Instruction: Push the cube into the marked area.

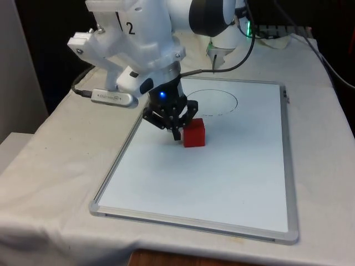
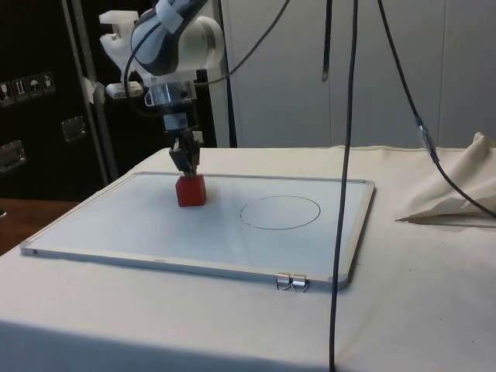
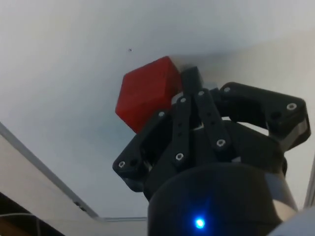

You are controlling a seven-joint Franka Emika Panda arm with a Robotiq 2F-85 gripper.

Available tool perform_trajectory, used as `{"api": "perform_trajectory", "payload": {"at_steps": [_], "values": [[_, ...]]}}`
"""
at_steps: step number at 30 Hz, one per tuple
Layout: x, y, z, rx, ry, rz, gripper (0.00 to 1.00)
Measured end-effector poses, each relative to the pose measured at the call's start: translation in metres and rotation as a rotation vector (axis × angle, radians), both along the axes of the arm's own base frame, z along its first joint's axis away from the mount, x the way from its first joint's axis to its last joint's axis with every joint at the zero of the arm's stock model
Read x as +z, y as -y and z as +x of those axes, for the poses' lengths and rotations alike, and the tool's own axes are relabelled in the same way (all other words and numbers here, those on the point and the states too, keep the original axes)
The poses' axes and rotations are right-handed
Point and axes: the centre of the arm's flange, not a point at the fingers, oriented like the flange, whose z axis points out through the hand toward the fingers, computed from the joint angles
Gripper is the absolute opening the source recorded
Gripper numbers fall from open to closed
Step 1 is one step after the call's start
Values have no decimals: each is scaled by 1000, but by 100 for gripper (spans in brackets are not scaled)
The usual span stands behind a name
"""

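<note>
The red cube (image 1: 194, 134) sits flat on the whiteboard (image 1: 238, 183), short of the marked area (image 1: 213, 102), a thin drawn circle farther along the board toward the robot's end. Board surface lies bare between the cube and the circle's line, so no part of the cube is inside it yet.

The gripper (image 1: 177, 134) is down at board level, pressed against the cube's side on the front view's left. In the wrist view the fingers (image 3: 189, 81) are drawn together into a single blunt tip, gripping nothing, and that tip meets the cube near one of its edges, not mid-face.

That off-centre contact is the main risk, as I judge it. A push delivered close to an edge would tend to spin the cube instead of driving it straight, and the narrow closed tip could then slide off past the corner, leaving the cube skewed and outside the circle.

The contact side matters too: the fingers are at the cube's flank, not squarely behind it relative to the circle, so a straight shove may carry it across the board and past the mark.

The smooth board may also let it overshoot.
</note>
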Motion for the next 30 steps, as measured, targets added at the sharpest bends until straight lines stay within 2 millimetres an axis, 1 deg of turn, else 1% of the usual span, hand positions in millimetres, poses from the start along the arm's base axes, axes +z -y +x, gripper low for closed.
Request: {"api": "perform_trajectory", "payload": {"at_steps": [6, 7, 11, 15, 20, 30], "values": [[-4, -1, -13, 9, -23, 18, 0], [-8, -2, -18, 14, -35, 25, 0], [-12, -3, -27, 22, -55, 37, 0], [-14, -2, -30, 32, -60, 42, 0], [-13, -1, -23, 39, -48, 37, 0], [-15, 7, 6, 50, -17, 20, 0]]}}
